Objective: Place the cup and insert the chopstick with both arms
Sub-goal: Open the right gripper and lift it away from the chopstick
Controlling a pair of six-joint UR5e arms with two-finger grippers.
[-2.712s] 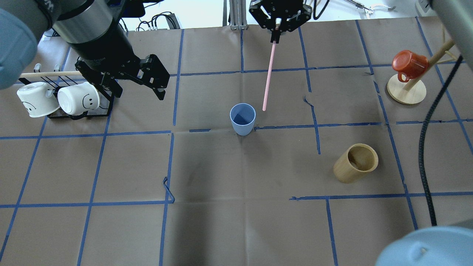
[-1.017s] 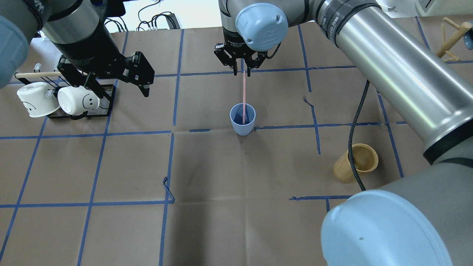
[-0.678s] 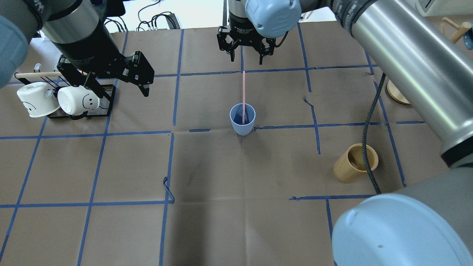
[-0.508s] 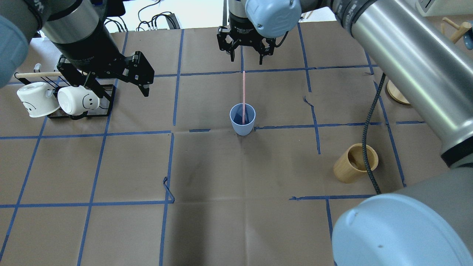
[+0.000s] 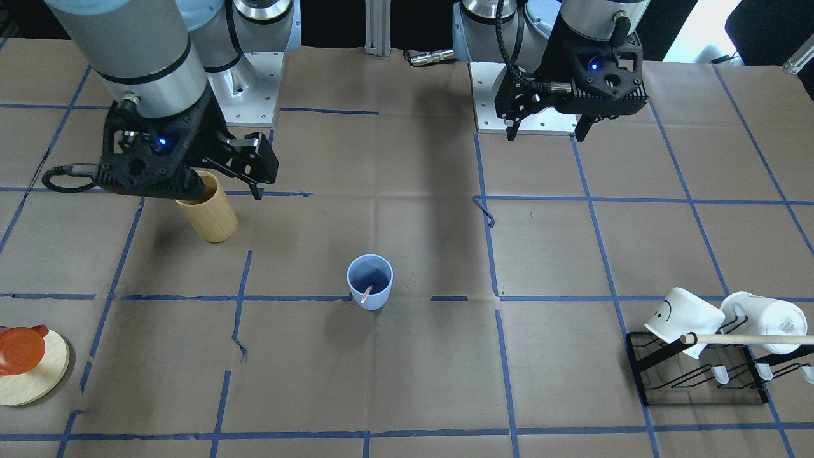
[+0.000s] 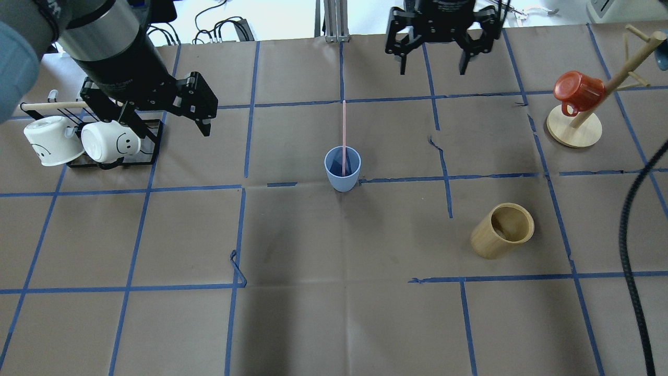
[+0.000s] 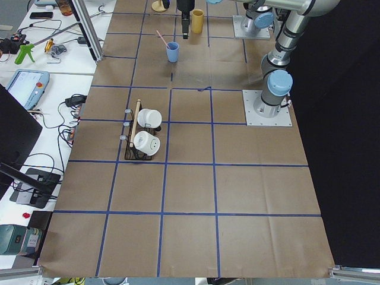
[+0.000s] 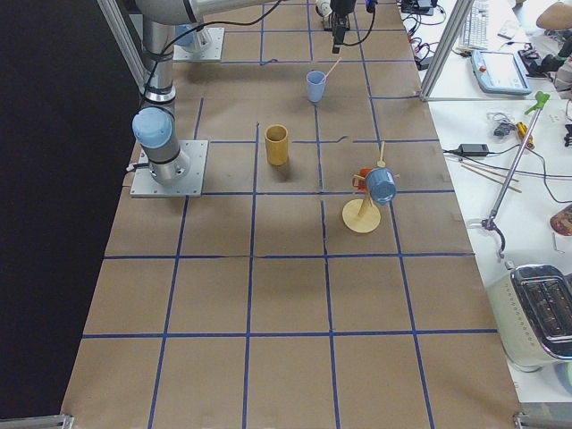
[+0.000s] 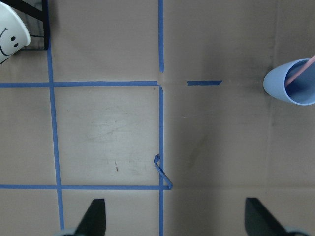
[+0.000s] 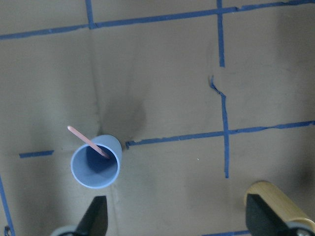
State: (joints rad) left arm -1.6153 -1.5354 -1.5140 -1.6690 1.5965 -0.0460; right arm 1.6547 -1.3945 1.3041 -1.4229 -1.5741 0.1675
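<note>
— Looking at the right claw [image 6: 432,67] first: jaws spread wide, nothing in them, hanging high and well apart from the cup [image 6: 343,184]. In the overhead view it's at the far edge of the worktop [image 6: 334,313] with everything above the wrist chopped off. In the front view it covers part of the wooden cup [image 6: 501,237] rim. So I can't tell which spot it's actually over.

— Same deal with the left claw [image 5: 545,130], spread and empty. Overhead it overlaps the black rack [image 5: 699,399], but the front view puts it near the robot's base. Both wrist cams only catch the fingertips [image 9: 94,219] at the bottom edge, the rest is cut off.

— The cup's upright near the middle of the worktop, beside a blue tape line. The chopstick [image 6: 344,130] stands in it, leaning on the rim, most of it poking out above. Its lower end is lost in the shadow inside.

— From the front it's foreshortened to a short pink stub. Further out, two white mugs [image 6: 107,143] sit on the rack with a dowel [image 6: 62,105] across. A red mug [image 6: 576,90] hangs on a wooden stand [image 6: 571,133]. The side views are too small to read either claw.
</note>
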